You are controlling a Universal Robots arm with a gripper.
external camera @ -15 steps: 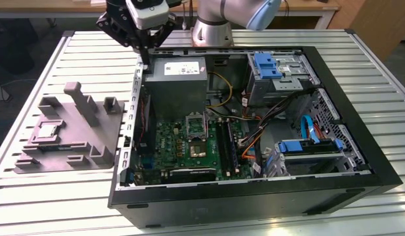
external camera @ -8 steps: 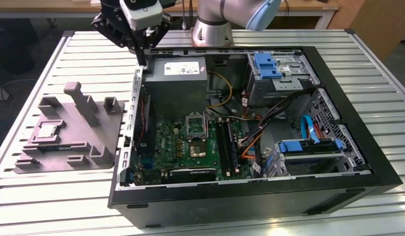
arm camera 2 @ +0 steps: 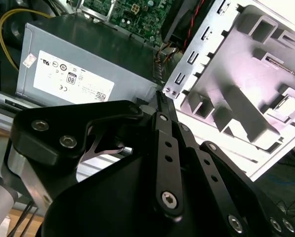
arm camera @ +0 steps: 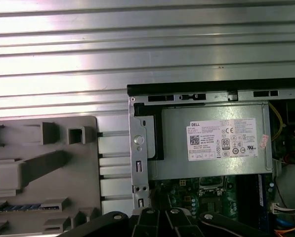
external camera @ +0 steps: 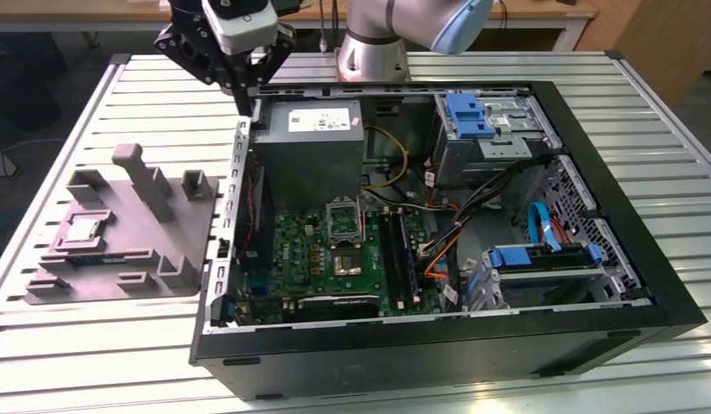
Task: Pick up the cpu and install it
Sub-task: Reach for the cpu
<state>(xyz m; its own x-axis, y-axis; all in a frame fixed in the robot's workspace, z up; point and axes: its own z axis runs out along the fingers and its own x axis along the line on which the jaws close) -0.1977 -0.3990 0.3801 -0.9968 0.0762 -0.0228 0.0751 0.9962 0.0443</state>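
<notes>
In the exterior view, a big black open computer box (external camera: 448, 362) lies on a silver metal table with long slats (external camera: 103, 362). Inside the box there is a green board (external camera: 321, 259) with a black square socket in a metal frame (external camera: 346, 261). There is also a grey metal power box with a white sticker (external camera: 315, 138).

On the exterior view's left, just beside the computer box, sits a large grey plastic tray with bumps and slots (external camera: 114, 276). The cpu (external camera: 82, 229), a small flat square chip with a pale silver top, lies in a slot of this tray. Nothing is touching it.

The black claw (external camera: 245, 103) hangs over the far corner of the computer box, near the power box. It is well apart from the cpu. Its fingers come to one thin point. They look clenched together, with nothing in them.

In the second wrist view, the claw (arm camera 2: 162, 96) points down at the edge of the computer box. The power box (arm camera 2: 88, 64) is on one side and the tray (arm camera 2: 226, 64) on the other. The fingers look pressed together and hold nothing.

In the first wrist view, the claw (arm camera: 154, 213) is over the edge of the green board. The power box (arm camera: 211, 138), the tray (arm camera: 38, 197) and the table (arm camera: 137, 49) lie below.
</notes>
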